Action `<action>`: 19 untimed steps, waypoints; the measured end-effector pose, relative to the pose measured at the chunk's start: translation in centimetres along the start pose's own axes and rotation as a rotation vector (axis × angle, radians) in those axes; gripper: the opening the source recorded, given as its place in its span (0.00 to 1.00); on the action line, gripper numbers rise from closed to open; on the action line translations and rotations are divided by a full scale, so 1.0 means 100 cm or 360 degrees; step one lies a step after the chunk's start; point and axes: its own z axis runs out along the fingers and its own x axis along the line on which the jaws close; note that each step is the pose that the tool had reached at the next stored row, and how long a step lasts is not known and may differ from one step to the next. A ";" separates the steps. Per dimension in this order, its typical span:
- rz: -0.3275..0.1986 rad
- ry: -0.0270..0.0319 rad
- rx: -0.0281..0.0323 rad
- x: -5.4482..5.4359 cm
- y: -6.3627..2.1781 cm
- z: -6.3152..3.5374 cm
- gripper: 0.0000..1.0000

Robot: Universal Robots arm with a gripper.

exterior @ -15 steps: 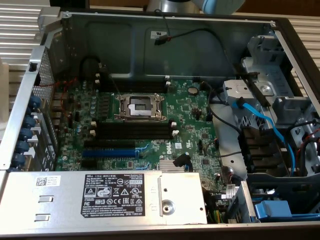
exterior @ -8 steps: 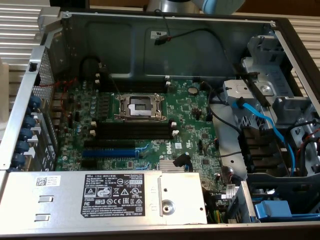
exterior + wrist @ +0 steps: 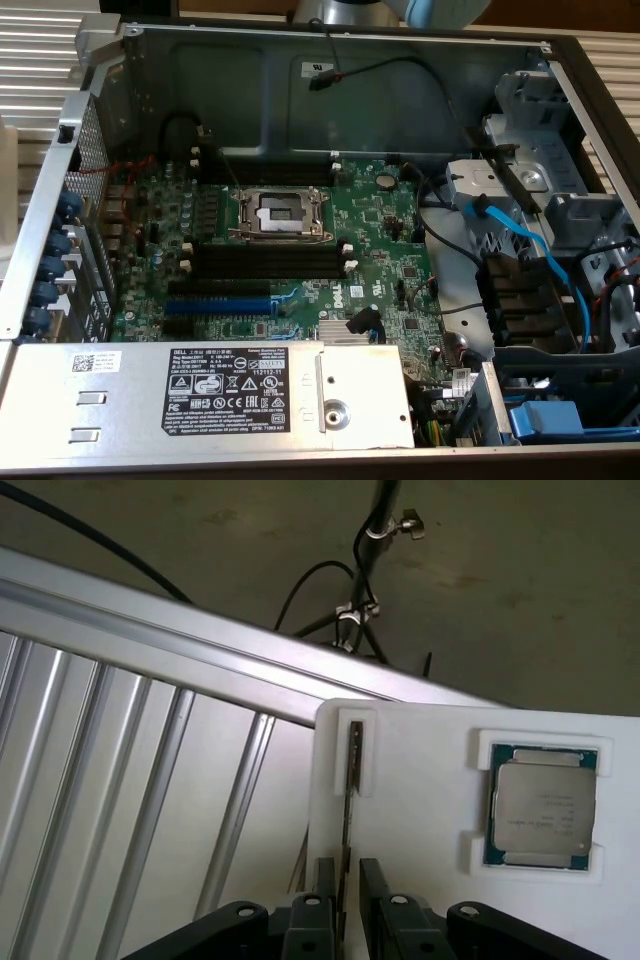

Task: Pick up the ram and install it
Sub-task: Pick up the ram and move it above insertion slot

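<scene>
Wrist view: we found the ram (image 3: 353, 765) standing on edge in a narrow groove of a white holder (image 3: 420, 860), so that only its thin dark edge faced the camera. It ran lengthwise along the groove, upright and not tilted as far as we could judge.

The gripper (image 3: 347, 864) was released. Its two black fingers (image 3: 376, 885) straddled the near end of the ram, one on each side. A sliver of gap showed on at least one side, and we could not tell whether the other finger touched the stick. Nothing was grasped, and the ram sat in its groove, not lifted.

On the same holder we noted a processor chip (image 3: 543, 805) with a silver lid, seated in its own square recess well apart from the ram. The holder rested on a ribbed aluminium table (image 3: 120, 780). Beyond the table edge lay a dull floor (image 3: 500, 580) with a thin black stand and cables (image 3: 370, 540).

Exterior view: we recorded the open computer case (image 3: 300, 60) with its green motherboard (image 3: 380, 230). The processor socket (image 3: 278, 213) sat near the board's middle. The long black slots (image 3: 265, 262) with white end clips lay just beside it, and the blue slot (image 3: 218, 304) lay beyond them. A labelled power supply (image 3: 200, 385) filled the near edge.
</scene>
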 end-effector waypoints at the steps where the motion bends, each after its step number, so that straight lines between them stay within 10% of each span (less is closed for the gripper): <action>1: 0.0000 -0.00074 -0.00001 0.000 0.0001 -0.0001 0.24; 7: 0.0000 -0.00245 -0.00238 0.002 0.0007 -0.0001 0.24; 19: 0.0000 -0.00370 -0.00243 0.005 -0.0002 0.0001 0.24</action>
